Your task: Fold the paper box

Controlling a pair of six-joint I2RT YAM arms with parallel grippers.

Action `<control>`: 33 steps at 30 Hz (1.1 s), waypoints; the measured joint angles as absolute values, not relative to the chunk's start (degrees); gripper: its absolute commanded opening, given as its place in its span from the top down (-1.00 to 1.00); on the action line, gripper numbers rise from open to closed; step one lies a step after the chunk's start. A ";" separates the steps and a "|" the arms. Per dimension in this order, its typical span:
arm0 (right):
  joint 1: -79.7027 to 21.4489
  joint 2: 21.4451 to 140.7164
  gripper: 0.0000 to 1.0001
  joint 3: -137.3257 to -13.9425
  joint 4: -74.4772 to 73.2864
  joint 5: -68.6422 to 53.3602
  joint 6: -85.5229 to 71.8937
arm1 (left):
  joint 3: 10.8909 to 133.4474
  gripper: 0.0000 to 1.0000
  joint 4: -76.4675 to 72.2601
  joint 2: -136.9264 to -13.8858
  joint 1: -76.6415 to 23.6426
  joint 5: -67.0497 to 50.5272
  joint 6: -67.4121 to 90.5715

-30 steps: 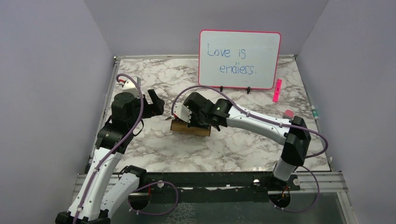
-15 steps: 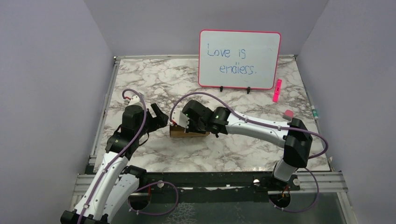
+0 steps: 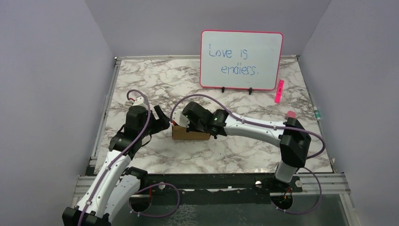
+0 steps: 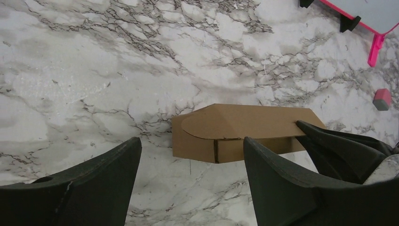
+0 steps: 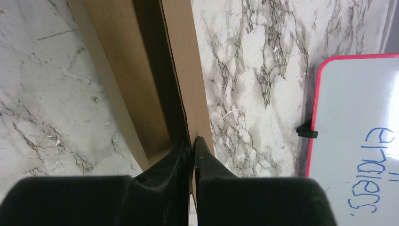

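Your left gripper moved in beside box, jaws apart. Box long axis left-right, mid-frame. Right gripper clamped on its wall.

Soft, even light falls from above in the overhead view, leaving the marble tabletop bright and the lavender walls flat, with only faint, blurry-edged shadows beneath the arms. The whiteboard shows no glare and its writing reads clearly. From the left wrist, the tabletop and the paper box are sharp, a thin shadow hugs the box's near side, and a pale sheen lies on the marble at left; the left claw is dark and slightly soft. From the right wrist, the right claw is black, close and blurred, and the box's inside sits in deep shadow.
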State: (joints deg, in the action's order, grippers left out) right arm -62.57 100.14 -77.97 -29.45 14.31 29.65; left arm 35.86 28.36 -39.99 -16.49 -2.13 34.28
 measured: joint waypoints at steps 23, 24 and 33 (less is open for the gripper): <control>-62.22 96.57 -0.06 -78.76 -36.71 13.89 23.92 | 38.59 -0.63 28.14 -44.34 -16.51 -6.17 24.40; -62.22 95.59 -0.08 -78.67 -36.71 14.04 23.18 | 39.00 -0.64 28.21 -44.49 -16.49 -6.20 23.75; -62.13 83.05 -0.23 -75.72 -37.45 18.09 9.28 | 44.03 -0.64 27.94 -48.49 -16.49 -7.42 16.93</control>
State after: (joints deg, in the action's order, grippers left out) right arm -62.13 83.05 -75.72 -37.45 18.09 9.28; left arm 44.03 27.94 -48.49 -16.49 -7.42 16.93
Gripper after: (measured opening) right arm 0.615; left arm 0.815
